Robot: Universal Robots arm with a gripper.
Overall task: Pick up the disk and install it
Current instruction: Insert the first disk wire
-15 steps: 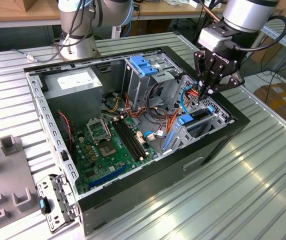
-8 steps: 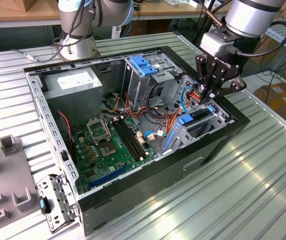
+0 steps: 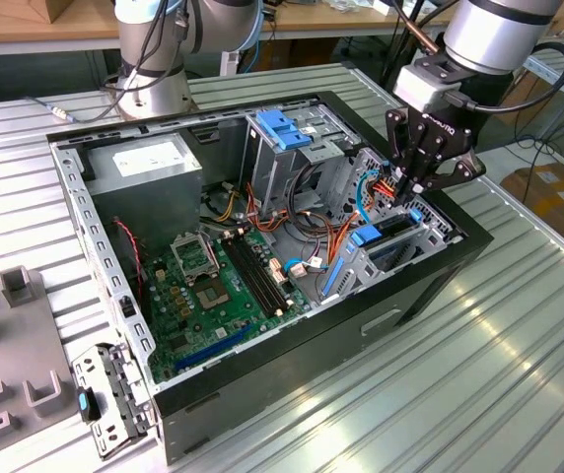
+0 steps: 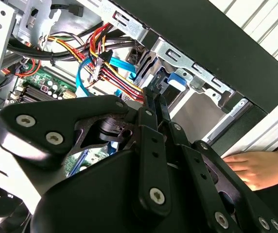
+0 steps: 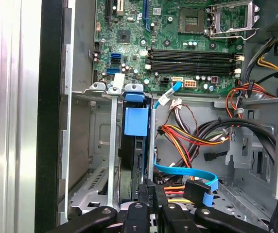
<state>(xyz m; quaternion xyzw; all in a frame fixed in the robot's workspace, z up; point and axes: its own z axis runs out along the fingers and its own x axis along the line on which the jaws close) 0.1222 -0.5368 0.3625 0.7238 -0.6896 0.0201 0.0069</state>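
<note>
At the right of the exterior view the gripper [image 3: 412, 193] has its fingers pressed together over the disk [image 5: 135, 121], which stands on edge in its bay in the computer case [image 3: 292, 394] — a stiff, fairly heavy, shock-sensitive thing, probably best held by its blue end tab.

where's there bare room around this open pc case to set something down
Free: the ribbed metal tabletop along the exterior view's right of the black open computer case, and behind it near the grey robot base. Crowded: the drive cage, where the black gripper sits over the blue-railed dark disk among coloured cables.
</note>
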